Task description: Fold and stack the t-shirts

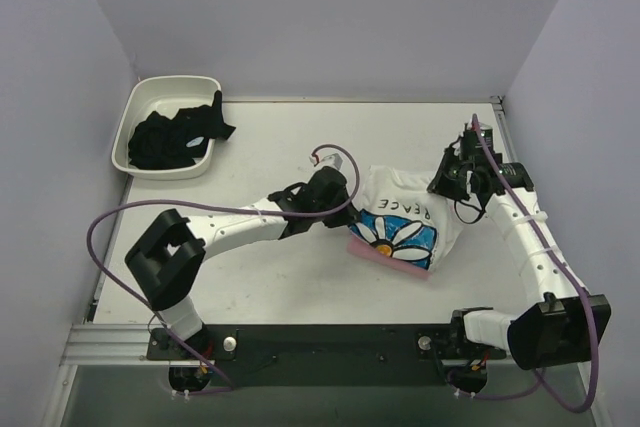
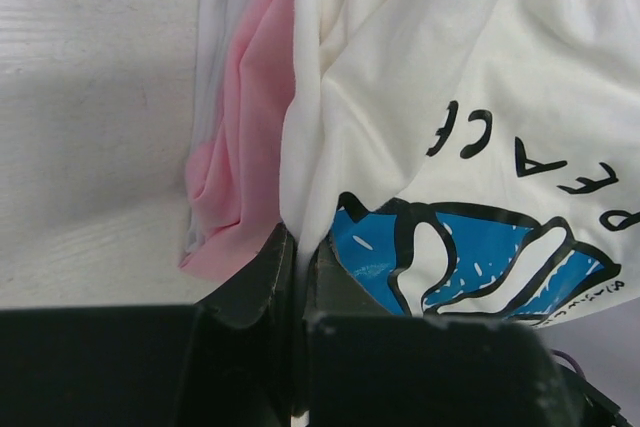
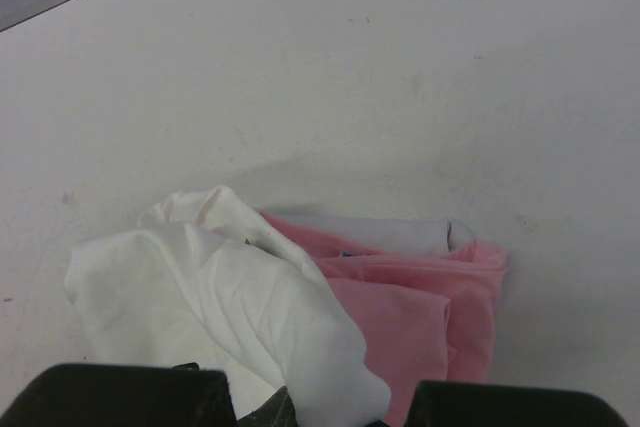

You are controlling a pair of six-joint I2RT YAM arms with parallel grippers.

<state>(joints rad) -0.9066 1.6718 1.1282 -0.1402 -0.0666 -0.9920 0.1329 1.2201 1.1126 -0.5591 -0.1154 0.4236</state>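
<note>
White t-shirt (image 1: 405,219): soft cotton, bunched and creased, centre-right of the overhead frame, held up over the pink t-shirt (image 1: 385,258). Print: a blue panel with a white, black-outlined daisy; the black lettering reads "PEACE". Smaller lettering beside the print is illegible.

Pink t-shirt: plain, folded flat, its edge showing below the white one.

Left end effector (image 2: 298,252): jaws pinched narrow on the white t-shirt's left edge.

Right end effector (image 1: 447,183): nearly closed, white fabric caught between its jaws at the garment's upper right.

Counter (image 1: 290,277): pale, matt.

Upper left: white plastic tub (image 1: 127,117), round-cornered, holding crumpled black cloth (image 1: 170,139).
</note>
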